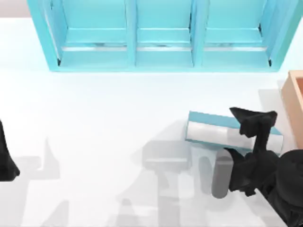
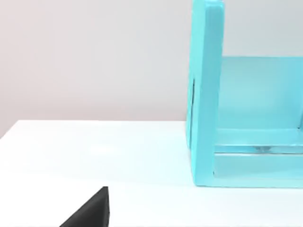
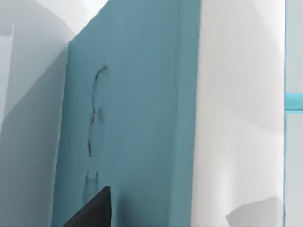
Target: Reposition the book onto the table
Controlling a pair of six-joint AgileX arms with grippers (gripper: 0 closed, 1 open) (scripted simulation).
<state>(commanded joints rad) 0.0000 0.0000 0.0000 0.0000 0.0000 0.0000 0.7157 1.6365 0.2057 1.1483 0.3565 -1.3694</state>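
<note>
The book (image 1: 213, 130), teal-blue with white page edges, hangs tilted a little above the table (image 1: 94, 113) at the right, and its shadow falls on the white surface just in front of it. My right gripper (image 1: 246, 139) is shut on the book's right end, one finger on each side. In the right wrist view the teal cover (image 3: 137, 118) is very close, with one black finger (image 3: 92, 213) against it. My left gripper (image 1: 7, 163) is parked at the table's left edge, and one finger (image 2: 90, 213) stands off to the side in its wrist view, over bare table.
A cyan shelf unit (image 1: 161, 52) with three compartments stands along the back of the table; its end wall (image 2: 206, 94) is in the left wrist view. A tan wooden box (image 1: 296, 101) sits at the right edge, close behind the held book.
</note>
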